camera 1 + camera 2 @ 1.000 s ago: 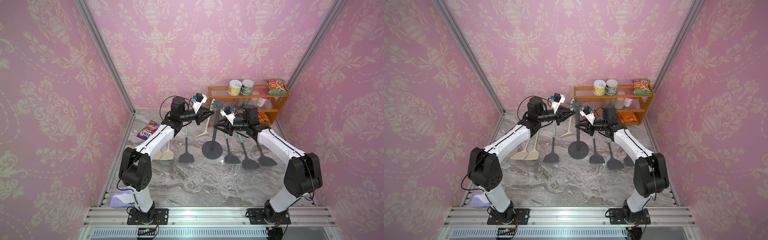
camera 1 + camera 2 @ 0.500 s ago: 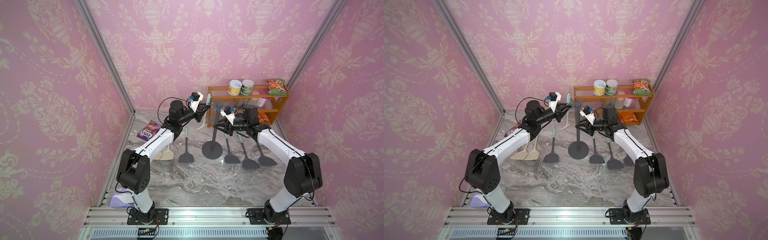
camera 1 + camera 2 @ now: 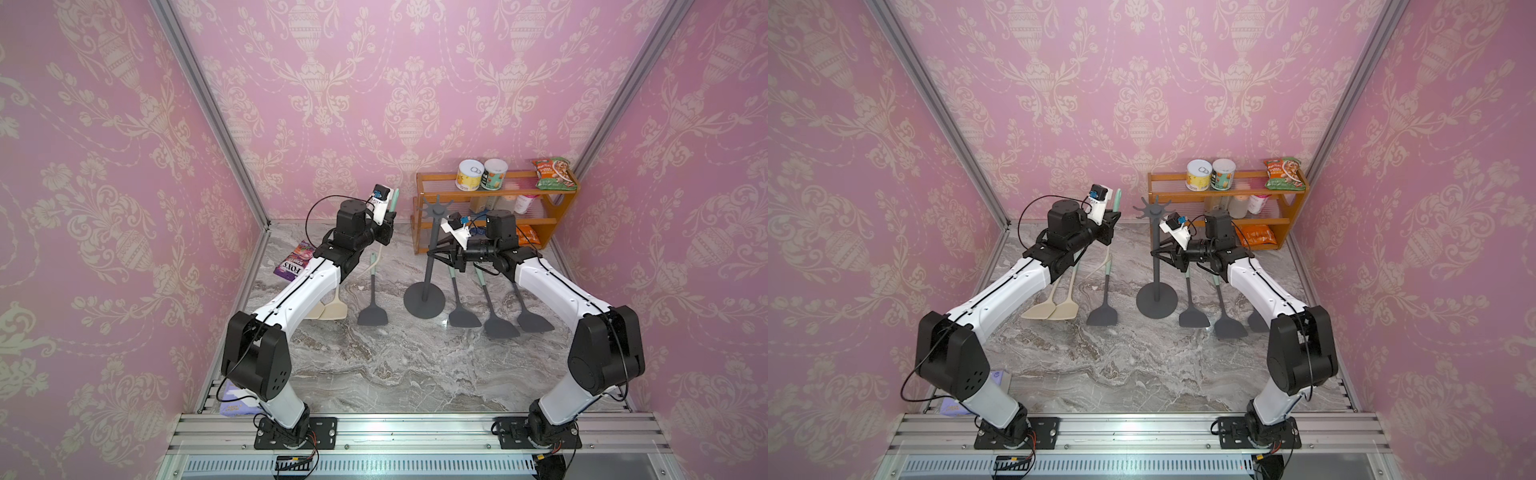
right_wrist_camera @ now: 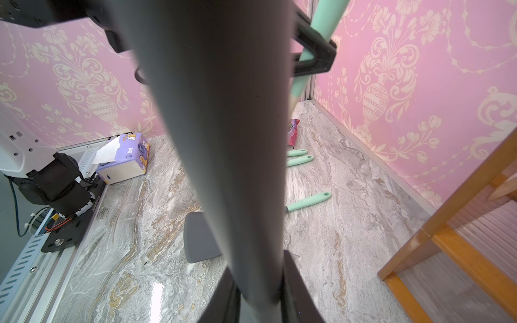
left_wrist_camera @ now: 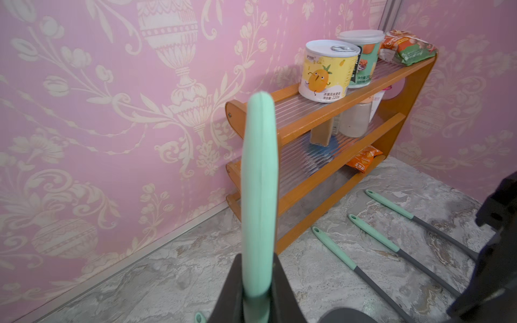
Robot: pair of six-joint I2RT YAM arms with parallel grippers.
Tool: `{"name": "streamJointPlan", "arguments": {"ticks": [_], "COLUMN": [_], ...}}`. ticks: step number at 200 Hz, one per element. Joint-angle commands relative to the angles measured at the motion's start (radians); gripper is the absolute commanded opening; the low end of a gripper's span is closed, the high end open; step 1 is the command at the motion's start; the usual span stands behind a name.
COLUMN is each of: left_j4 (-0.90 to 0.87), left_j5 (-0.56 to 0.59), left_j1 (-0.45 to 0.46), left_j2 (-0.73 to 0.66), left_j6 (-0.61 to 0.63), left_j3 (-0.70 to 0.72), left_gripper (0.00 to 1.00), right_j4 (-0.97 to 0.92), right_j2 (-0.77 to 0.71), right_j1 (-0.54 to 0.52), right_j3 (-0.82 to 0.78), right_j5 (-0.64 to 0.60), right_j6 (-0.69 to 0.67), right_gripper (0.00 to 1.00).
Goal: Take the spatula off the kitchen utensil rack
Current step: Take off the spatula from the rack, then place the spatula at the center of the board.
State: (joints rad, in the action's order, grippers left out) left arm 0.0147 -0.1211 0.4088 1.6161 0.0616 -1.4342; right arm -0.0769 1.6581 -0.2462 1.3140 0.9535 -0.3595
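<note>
Spatula (image 3: 394,199) aloft in the left gripper (image 3: 388,226), off to the left of the kitchen utensil rack (image 3: 428,272) and apart from both hooks and pole. Roughly upright, with the rounded mint-green handle end poking above the fingers in both top views (image 3: 1117,200) and a cream shaft (image 3: 1108,261) hanging below them toward the table.

From the left wrist: mint handle (image 5: 258,179) running straight out between the two dark fingers (image 5: 230,290), pinched from both sides. Clenched on the handle partway along, not at its tip. From the right wrist, the same grip seen across the scene: black fingers (image 4: 314,60) on either side of the mint handle (image 4: 323,22). Blade out of sight in both wrist views.

Right gripper (image 3: 435,252) clamped on the rack's thin pole about halfway up, the pole (image 4: 223,139) filling the view between its fingers (image 4: 295,288). Rack upright on its round base (image 3: 424,300), star of hooks (image 3: 437,206) at the top.

Flat on the marble table (image 3: 374,374): one dark spatula (image 3: 373,318) left of the base, three more right of it, two cream ones (image 3: 332,309) beside the left arm. Orange shelf (image 3: 557,216) behind.
</note>
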Motion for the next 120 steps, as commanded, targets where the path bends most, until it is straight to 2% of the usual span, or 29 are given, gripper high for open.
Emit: {"name": "streamJointPlan", "arguments": {"ticks": [1, 24, 47, 70, 87, 102, 120], "left_j4": [-0.234, -0.479, -0.793, -0.865, -0.909, -1.005, -1.213], "left_j5": [0.266, 0.495, 0.747, 0.837, 0.855, 0.958, 1.148], "left_j1": [0.018, 0.026, 0.064, 0.079, 0.081, 0.084, 0.097], "left_j2": [-0.111, -0.113, -0.015, 0.044, 0.09, 0.159, 0.287], "left_j6": [-0.055, -0.193, -0.277, -0.342, -0.375, -0.439, -0.584], "left_j3": [-0.067, -0.171, -0.362, -0.405, -0.435, -0.516, -0.682], "left_gripper": [0.0, 0.0, 0.0, 0.0, 0.0, 0.0, 0.0], "right_j4": [-0.196, -0.196, -0.196, -0.198, -0.198, -0.198, -0.214], "right_j2": [0.013, 0.012, 0.008, 0.006, 0.004, -0.001, -0.004], "right_j1": [0.007, 0.008, 0.008, 0.007, 0.008, 0.007, 0.008], "right_j3": [-0.047, -0.047, -0.045, -0.042, -0.043, -0.047, -0.046], "right_j5": [-0.017, -0.015, -0.014, -0.014, -0.014, -0.018, -0.02], "right_j6": [0.075, 0.075, 0.078, 0.078, 0.08, 0.081, 0.072], "right_gripper": [0.0, 0.0, 0.0, 0.0, 0.0, 0.0, 0.0]}}
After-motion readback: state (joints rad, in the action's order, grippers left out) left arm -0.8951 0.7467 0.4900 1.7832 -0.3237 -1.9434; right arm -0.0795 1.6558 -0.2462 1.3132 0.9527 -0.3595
